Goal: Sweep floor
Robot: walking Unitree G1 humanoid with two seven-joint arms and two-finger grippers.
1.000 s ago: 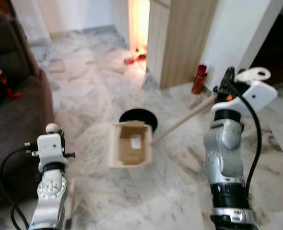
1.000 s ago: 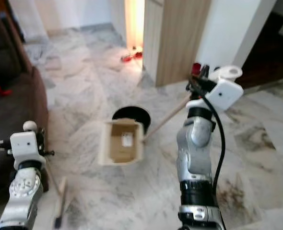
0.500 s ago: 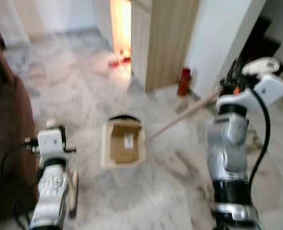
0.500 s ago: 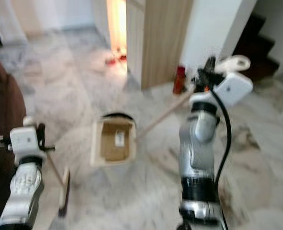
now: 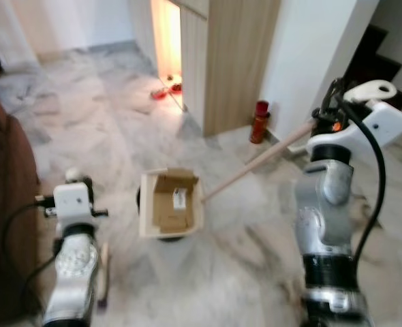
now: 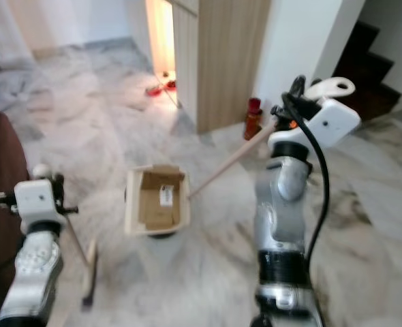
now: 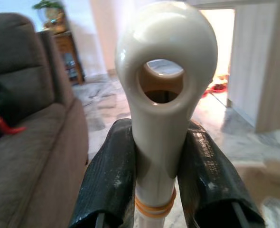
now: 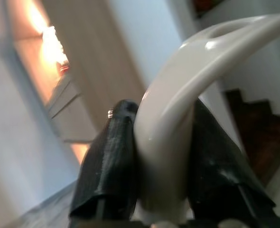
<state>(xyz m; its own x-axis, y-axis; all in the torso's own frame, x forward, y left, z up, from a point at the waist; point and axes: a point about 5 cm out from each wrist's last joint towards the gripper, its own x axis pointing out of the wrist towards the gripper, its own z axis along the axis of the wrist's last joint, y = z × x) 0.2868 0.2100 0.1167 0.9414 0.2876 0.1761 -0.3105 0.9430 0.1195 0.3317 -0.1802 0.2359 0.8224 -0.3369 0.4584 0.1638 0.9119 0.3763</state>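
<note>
floor (image 5: 119, 136) of pale veined marble

Cream dustpan (image 5: 170, 211), grey-veined white marble floor (image 5: 242, 266), brown sofa (image 5: 7, 204), red bottle (image 5: 259, 121).

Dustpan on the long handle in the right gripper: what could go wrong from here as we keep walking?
1. The dustpan sits over a black round thing; pushing on could snag or knock it.
2. The red bottle stands by the wall near the wooden handle; a swing of the right gripper might tip it.
3. The left gripper carries the broom beside the sofa, where it could catch.
</note>
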